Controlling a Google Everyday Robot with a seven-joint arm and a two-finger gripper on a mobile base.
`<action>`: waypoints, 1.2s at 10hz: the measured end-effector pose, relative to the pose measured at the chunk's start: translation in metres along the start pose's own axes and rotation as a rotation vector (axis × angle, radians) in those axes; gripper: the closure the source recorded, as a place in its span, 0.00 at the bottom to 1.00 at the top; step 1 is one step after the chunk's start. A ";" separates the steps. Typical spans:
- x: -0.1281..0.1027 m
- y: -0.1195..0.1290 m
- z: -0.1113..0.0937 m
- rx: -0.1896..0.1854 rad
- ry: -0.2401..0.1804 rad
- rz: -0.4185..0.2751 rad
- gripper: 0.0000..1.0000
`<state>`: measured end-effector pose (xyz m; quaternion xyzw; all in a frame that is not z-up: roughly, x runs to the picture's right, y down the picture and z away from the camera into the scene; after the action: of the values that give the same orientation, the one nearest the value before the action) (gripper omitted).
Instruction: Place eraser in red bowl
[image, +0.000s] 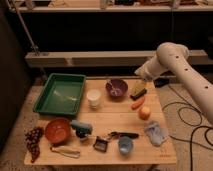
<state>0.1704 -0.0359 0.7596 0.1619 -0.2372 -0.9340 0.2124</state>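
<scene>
**Gripper wide at the far right of the table, eraser lying below it**

Gripper (142, 83): at the end of a smooth white tubular arm (175, 62) that comes in from the right. Jaws spread wide, nothing held. It hangs above the eraser; cannot tell whether they touch.

Front edge of the pale wooden table (165, 152): small round blue cup (125, 145), a small dark boxy item (101, 144) and a thin looped cord (64, 151). A dark, knobbly bunch of grapes (33, 141) sits at the front left corner.

Next row back: crumpled pale blue cloth (156, 132) on the right, and a dark slim utensil (122, 135). The teal-handled brush (81, 128) is just beside the red bowl (57, 130). That bowl is round, glossy orange-red and empty, front left.

Mid-table, right side: round orange fruit (144, 113), with the tapered orange carrot (138, 103) lying slantwise beyond it.

Eraser (138, 91): small rectangular block, black body. It rests on the wood near the far right corner, just beyond the carrot and right of the purple bowl (116, 88). It is well apart from the red bowl.

Far row: white cup (93, 97), upright, and a rectangular green tray (75, 80), shallow-walled, at the far left.
</scene>
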 end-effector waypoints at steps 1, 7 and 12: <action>-0.003 0.003 0.000 -0.016 -0.022 0.025 0.20; -0.040 0.080 -0.002 -0.250 -0.145 0.634 0.20; -0.048 0.090 0.002 -0.262 -0.149 0.700 0.20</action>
<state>0.2394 -0.0848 0.8170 -0.0259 -0.1716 -0.8366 0.5196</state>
